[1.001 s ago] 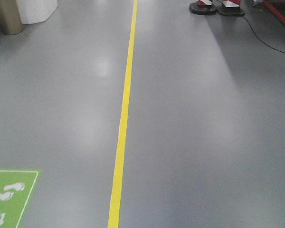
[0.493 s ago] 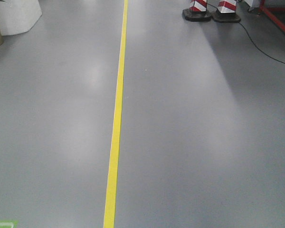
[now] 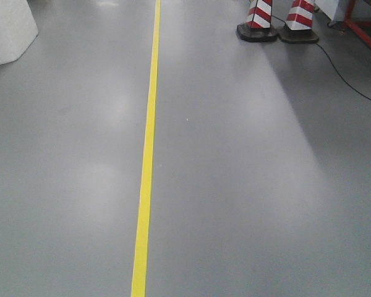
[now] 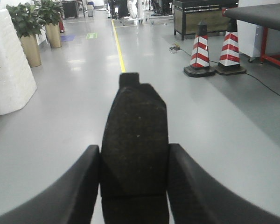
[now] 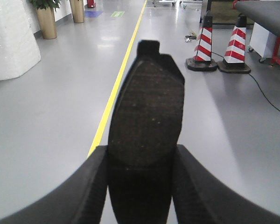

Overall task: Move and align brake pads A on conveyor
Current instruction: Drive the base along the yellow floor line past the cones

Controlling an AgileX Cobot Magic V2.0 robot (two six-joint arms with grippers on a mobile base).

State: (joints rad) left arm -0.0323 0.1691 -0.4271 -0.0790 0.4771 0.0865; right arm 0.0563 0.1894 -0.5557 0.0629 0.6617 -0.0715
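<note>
In the left wrist view, one brake pad (image 4: 135, 116) stands up dark and grainy between the black fingers, and my left gripper (image 4: 134, 148) is shut on its sides. The right wrist view shows my right gripper (image 5: 141, 149) shut on a second brake pad (image 5: 147, 102), whose tab points away from me. Both pads are carried above the grey floor. A dark belt on a red frame, apparently the conveyor (image 4: 266, 14), shows at the far right, also as the conveyor (image 5: 266, 11) in the right wrist view. No gripper appears in the front view.
A yellow floor line (image 3: 145, 154) runs straight ahead. Two red-and-white cones (image 3: 256, 21) stand right of it, with a black cable (image 3: 346, 80) trailing across the floor. A white block (image 4: 9, 65) and potted plants (image 4: 25, 28) stand on the left.
The front view has advanced along the yellow line. The cones have come nearer, and the green footprint mark has dropped out of view at the bottom left.
</note>
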